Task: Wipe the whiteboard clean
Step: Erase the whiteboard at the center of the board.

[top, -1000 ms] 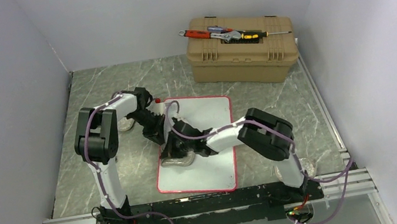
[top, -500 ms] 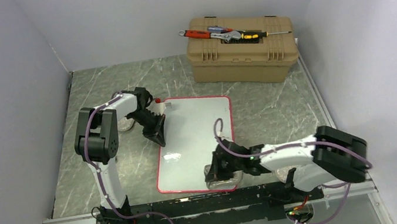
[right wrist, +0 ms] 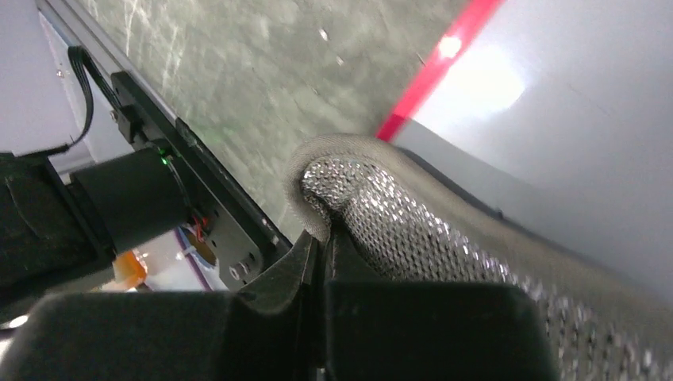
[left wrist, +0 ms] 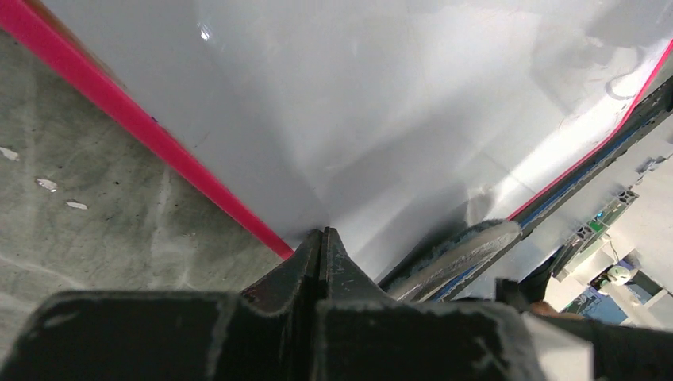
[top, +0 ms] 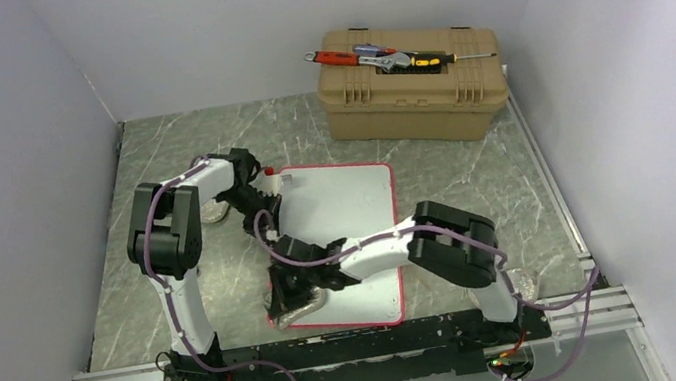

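Top external shows the right fingers (right wrist: 305, 262), pinching a silvery mesh cloth (right wrist: 397, 230), now swept to the near-left corner of the glossy red-rimmed whiteboard (top: 346, 204) on the marbled table (top: 454, 183); left fingers (left wrist: 308, 258) pressed together.

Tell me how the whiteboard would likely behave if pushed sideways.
Probably slides easily: the whiteboard lies thin and flat on a smooth table. Likely stiff, as its glossy face shows no sag. The shut left pincer at its red edge seems placed to stop it shifting.
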